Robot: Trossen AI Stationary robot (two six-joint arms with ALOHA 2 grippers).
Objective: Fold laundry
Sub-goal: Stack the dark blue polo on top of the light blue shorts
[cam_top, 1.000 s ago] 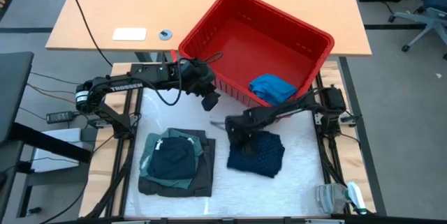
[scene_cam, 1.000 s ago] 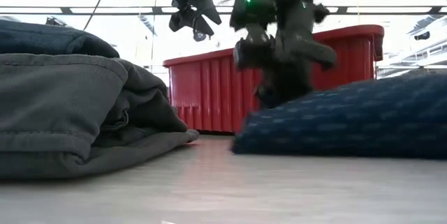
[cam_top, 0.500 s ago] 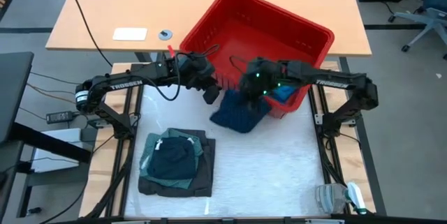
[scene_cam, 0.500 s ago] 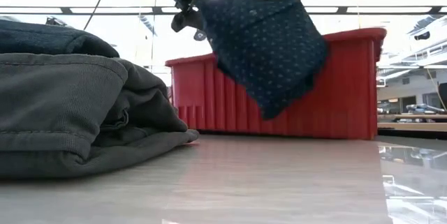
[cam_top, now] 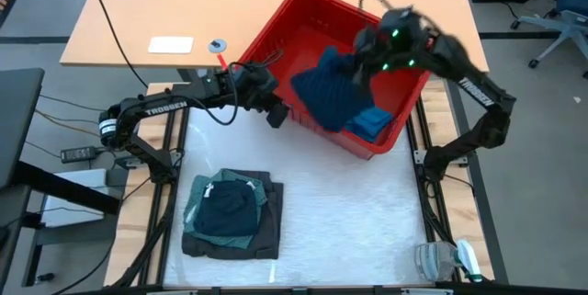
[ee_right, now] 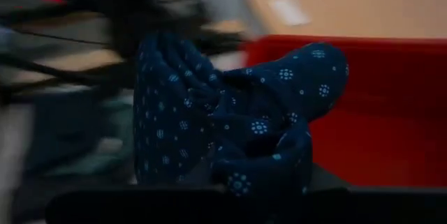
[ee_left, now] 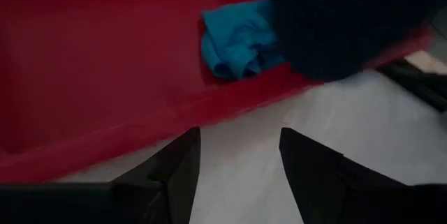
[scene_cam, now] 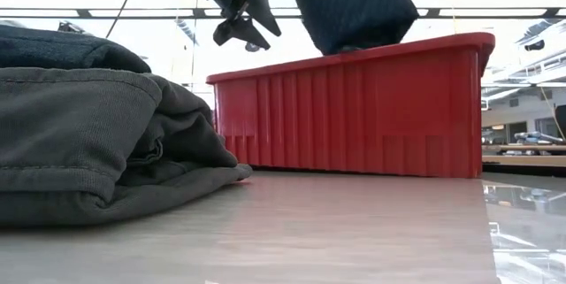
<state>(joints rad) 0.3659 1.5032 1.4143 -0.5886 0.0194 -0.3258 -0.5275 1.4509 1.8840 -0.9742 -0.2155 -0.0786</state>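
My right gripper (cam_top: pixel 366 63) is raised over the red basket (cam_top: pixel 276 38) and shut on the navy dotted piece (cam_top: pixel 329 95), which hangs folded above the basket's inside. A bright blue cloth (cam_top: pixel 372 122) lies in the basket's near right corner. My left gripper (ee_left: pixel 237 154) hovers open, with nothing between its fingers, just outside the basket's near left wall (ee_left: pixel 105 77). On the mat's near left a folded stack rests flat: a dark piece (cam_top: pixel 228 210) on a teal-green shirt (cam_top: pixel 197 205), on a charcoal grey piece (cam_top: pixel 268 232). My right gripper holds the navy dotted piece by a bunched upper part (ee_right: pixel 241 158); the cloth lies in front of the fingers and hides them, so the layers cannot be told. The gripper slants down from the right. The piece hangs slack below it (scene_cam: pixel 349 10), clear of the table.
The white mat (cam_top: pixel 349 212) lies bare to the right of the stack. The basket's wall (scene_cam: pixel 354 116) stands along the mat's far side. Beyond it is a wooden table with a white card (cam_top: pixel 170 45). A clear plastic object (cam_top: pixel 446 260) sits at the near right corner.
My right gripper, which was down on the folded navy dotted piece on the mat's right, has risen steeply and swung toward the far edge. The piece has left the mat, kept its compact fold, and now hangs over the basket, bunched only where it is gripped.
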